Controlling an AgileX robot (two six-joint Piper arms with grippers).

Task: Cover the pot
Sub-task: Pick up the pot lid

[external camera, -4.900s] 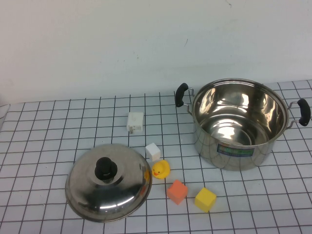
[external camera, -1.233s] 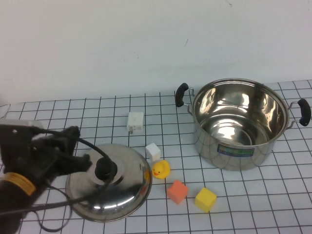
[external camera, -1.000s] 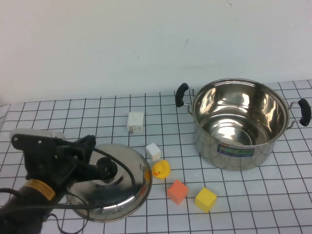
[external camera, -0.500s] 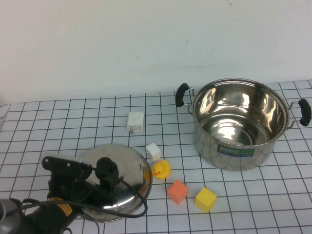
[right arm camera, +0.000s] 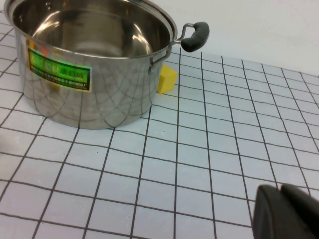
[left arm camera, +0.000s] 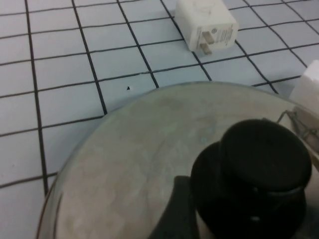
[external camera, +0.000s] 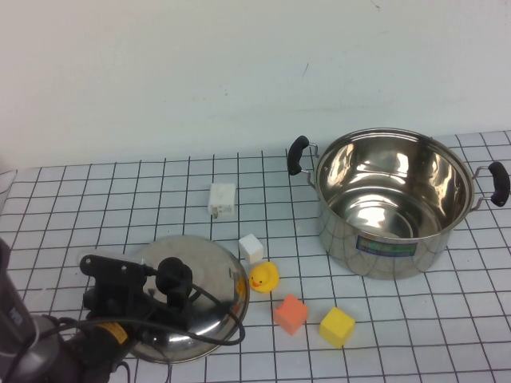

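Observation:
The shiny steel pot stands open at the right, with black side handles and a blue-green label; it also shows in the right wrist view. The domed steel lid lies on the table at the lower left. My left gripper is low over the lid, open, with its jaws either side of the black knob. In the left wrist view one finger sits right beside the knob; the other is out of frame. My right gripper is shut and empty, well above the table beside the pot, outside the high view.
Between lid and pot lie a white cube, a yellow duck, an orange cube and a yellow cube. A white plug adapter lies behind the lid. A white wall bounds the back.
My left arm came in from the left and dropped onto the lid, bringing its gripper around the knob. In the last half second it barely shifted. Lid and pot have not moved.

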